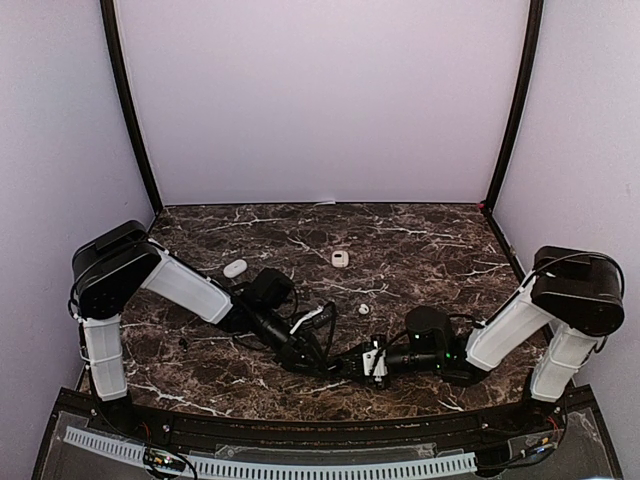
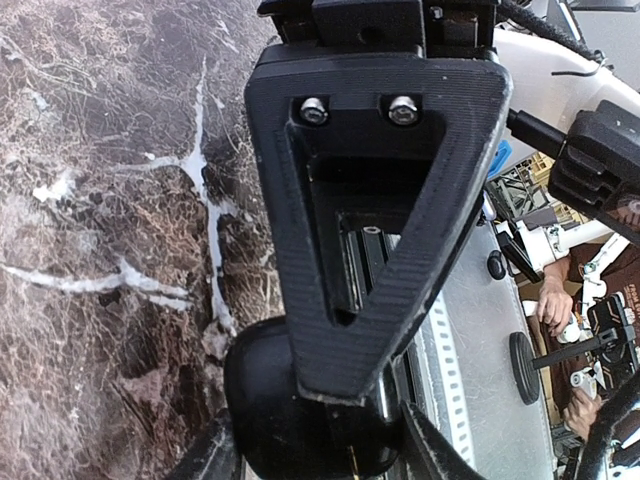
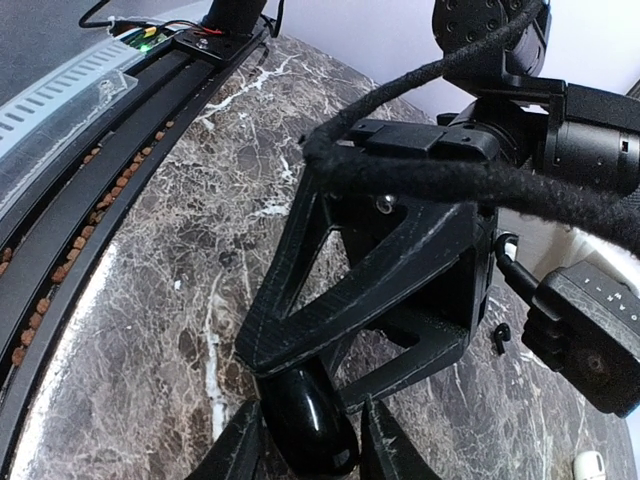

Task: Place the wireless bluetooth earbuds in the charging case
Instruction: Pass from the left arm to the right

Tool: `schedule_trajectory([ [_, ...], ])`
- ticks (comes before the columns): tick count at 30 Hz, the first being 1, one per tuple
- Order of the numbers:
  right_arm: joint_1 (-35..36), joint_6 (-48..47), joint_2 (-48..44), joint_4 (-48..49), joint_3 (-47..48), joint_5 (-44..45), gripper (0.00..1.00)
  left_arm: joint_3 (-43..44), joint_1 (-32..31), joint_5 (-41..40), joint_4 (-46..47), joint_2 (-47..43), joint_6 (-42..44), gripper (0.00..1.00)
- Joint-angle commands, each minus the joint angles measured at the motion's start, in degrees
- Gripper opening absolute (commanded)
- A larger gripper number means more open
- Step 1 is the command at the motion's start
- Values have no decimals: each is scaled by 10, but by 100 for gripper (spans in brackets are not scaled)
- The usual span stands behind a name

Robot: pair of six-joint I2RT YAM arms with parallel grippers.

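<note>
Earbuds [image 1: 364, 310]: none in either grip. Left gripper [image 2: 320, 452] fingers are clamped on a glossy black case [image 2: 260, 390]. Right gripper [image 3: 315, 442] fingers bracket the same case from the opposite side; can't tell if they're seated on it. My read: a 2-handed hold to steady or open the case before loading. The 1 earbud I can pick out lies on the marble table [image 1: 420, 240] just far of the grippers. White oval piece [image 1: 235, 268] far-left and white squarish piece [image 1: 341, 258] far-centre are likely cases. No brand or text legible.
</note>
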Motion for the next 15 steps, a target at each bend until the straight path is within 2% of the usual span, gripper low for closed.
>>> schedule_trajectory([
  [1, 6, 0, 5, -6, 10, -3, 31, 12, -5, 14, -17, 1, 16, 38],
  [7, 6, 8, 3, -36, 25, 10, 22, 3, -5, 3, -11, -11, 23, 47],
  [12, 6, 10, -1, -37, 25, 16, 15, -14, -5, -7, 15, -29, 18, 66],
  [15, 6, 13, -4, -41, 27, 19, 13, -22, -5, -19, 25, -40, 18, 82],
])
